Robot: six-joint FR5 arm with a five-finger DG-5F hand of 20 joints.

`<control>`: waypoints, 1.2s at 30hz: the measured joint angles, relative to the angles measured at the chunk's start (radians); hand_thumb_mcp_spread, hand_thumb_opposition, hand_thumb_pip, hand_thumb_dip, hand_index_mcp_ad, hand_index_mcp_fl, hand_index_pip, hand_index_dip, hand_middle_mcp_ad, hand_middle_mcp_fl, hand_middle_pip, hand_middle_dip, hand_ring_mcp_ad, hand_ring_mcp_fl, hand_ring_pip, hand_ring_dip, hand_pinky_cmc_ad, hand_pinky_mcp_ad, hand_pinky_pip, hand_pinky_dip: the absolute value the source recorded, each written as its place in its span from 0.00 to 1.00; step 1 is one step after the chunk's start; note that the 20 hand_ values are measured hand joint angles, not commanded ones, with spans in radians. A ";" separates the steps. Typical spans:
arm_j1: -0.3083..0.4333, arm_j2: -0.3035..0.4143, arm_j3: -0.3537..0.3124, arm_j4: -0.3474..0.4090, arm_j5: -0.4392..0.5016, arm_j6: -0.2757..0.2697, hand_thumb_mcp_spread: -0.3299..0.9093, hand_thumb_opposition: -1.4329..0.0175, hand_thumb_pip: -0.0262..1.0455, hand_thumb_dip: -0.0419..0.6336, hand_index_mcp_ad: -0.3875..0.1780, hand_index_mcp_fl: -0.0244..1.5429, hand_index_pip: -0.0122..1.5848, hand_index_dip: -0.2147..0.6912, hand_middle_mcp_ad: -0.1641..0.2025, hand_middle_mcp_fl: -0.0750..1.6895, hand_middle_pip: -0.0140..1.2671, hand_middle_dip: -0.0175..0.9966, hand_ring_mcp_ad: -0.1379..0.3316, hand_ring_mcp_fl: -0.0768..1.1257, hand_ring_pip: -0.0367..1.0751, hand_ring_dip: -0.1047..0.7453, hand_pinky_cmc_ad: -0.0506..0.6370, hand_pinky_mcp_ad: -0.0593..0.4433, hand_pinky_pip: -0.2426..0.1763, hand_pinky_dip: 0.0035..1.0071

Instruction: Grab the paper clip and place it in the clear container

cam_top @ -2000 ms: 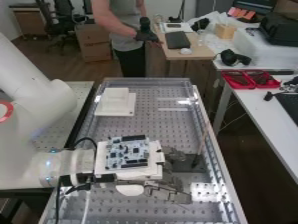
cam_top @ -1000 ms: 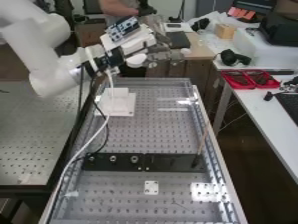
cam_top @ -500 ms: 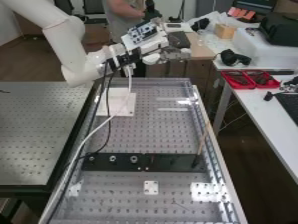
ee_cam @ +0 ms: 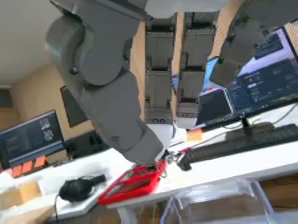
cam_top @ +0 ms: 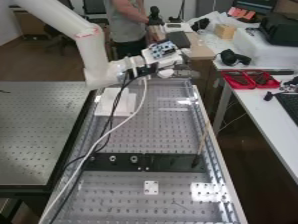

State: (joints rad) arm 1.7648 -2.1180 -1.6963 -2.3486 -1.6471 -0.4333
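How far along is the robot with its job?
Nothing can be confirmed as done: I can't tell whether the paper clip is in the clear container. The hand is by the bench's far end; its fingers are straight, gripping nothing that I can make out. If the clip hasn't been moved, picking it up and placing it are probably left.

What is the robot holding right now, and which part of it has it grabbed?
Nothing that I can see. The hand has its fingers straight and its thumb apart from them, with no object gripped in between.
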 joint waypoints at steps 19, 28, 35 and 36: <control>0.002 -0.063 0.045 -0.154 0.039 -0.044 0.76 0.24 0.68 0.51 0.34 0.20 0.41 0.07 0.46 0.50 0.67 0.74 0.40 0.52 0.19 0.71 0.77 0.65 0.82 0.19; -0.019 -0.028 0.018 -0.163 0.023 -0.028 0.63 0.38 0.78 0.55 0.33 0.06 0.44 0.03 0.47 0.28 0.49 0.61 0.41 0.29 0.27 0.60 0.74 0.65 0.70 0.26; -0.035 0.044 -0.045 -0.110 0.020 -0.031 0.60 0.41 0.82 0.56 0.33 0.03 0.45 0.03 0.47 0.25 0.45 0.57 0.41 0.24 0.28 0.55 0.63 0.65 0.55 0.35; -0.036 0.051 -0.050 -0.106 0.019 -0.030 0.59 0.41 0.83 0.56 0.33 0.03 0.45 0.03 0.48 0.24 0.45 0.57 0.41 0.24 0.28 0.55 0.62 0.65 0.56 0.37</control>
State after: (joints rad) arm 1.7284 -2.0669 -1.7467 -2.4543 -1.6277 -0.4635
